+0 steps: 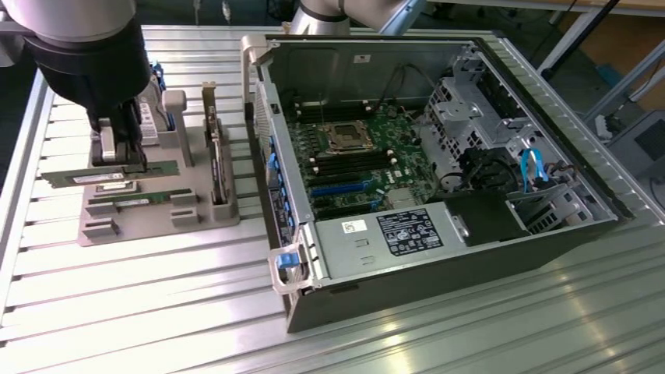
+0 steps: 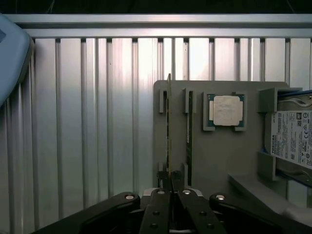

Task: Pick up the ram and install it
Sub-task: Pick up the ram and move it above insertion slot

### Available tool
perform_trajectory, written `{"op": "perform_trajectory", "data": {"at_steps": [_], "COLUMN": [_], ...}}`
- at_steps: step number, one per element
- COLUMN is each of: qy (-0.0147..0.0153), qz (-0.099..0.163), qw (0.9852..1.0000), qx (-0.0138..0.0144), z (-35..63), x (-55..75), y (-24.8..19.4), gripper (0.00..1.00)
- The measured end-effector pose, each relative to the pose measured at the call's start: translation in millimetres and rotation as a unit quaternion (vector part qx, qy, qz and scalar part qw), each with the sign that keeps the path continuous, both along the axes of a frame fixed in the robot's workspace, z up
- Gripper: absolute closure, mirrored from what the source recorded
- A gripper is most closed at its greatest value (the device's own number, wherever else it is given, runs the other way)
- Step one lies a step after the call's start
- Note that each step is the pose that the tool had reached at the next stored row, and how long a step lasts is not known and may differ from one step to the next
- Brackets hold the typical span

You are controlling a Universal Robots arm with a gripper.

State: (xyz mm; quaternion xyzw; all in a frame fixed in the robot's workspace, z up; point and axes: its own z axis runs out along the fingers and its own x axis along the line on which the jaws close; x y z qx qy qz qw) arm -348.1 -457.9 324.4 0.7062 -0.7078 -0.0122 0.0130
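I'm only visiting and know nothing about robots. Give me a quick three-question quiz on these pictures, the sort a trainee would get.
1. True or false: the gripper is shut on a green memory stick.
2. Pick one: what lies next to the sticks on the grey holder? A) a square silver chip; B) a screwdriver; C) a roll of tape.
3. Fill in the gap: the computer case lies with its upper side ____, so you can see inside.

Key: 1 true; 2 A; 3 open.
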Motion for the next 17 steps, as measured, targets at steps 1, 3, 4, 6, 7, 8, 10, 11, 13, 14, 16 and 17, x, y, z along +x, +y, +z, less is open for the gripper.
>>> {"op": "perform_trajectory", "data": {"at_steps": [1, 3, 4, 6, 7, 8, 10, 11, 13, 14, 16, 17], "qy": [0.0000, 0.0000, 0.0000, 0.0000, -0.0001, 0.0000, 0.0000, 0.0000, 0.0000, 0.0000, 0.0000, 0.0000], "qz": [0.000, 0.000, 0.000, 0.000, 0.000, 0.000, 0.000, 0.000, 0.000, 0.000, 0.000, 0.000], "qw": [1.0000, 1.0000, 1.0000, 1.0000, 1.0000, 1.0000, 1.0000, 1.0000, 1.0000, 1.0000, 1.0000, 1.0000], "qx": [0.0000, 0.0000, 0.0000, 0.0000, 0.0000, 0.0000, 0.0000, 0.0000, 0.0000, 0.0000, 0.0000, 0.0000], "z": [3.3, 7.4, 9.2, 14.2, 16.0, 17.8, 22.9, 26.7, 30.5, 33.7, 37.8, 40.7], "x": [0.0, 0.0, 0.0, 0.0, 0.0, 0.1, 0.1, 0.1, 0.1, 0.2, 0.2, 0.2], "y": [0.0, 0.0, 0.0, 0.0, 0.0, 0.0, 0.0, 0.0, 0.0, 0.0, 0.0, 0.0], "gripper": [0.88, 0.88, 0.88, 0.88, 0.88, 0.88, 0.88, 0.88, 0.88, 0.88, 0.88, 0.88]}}
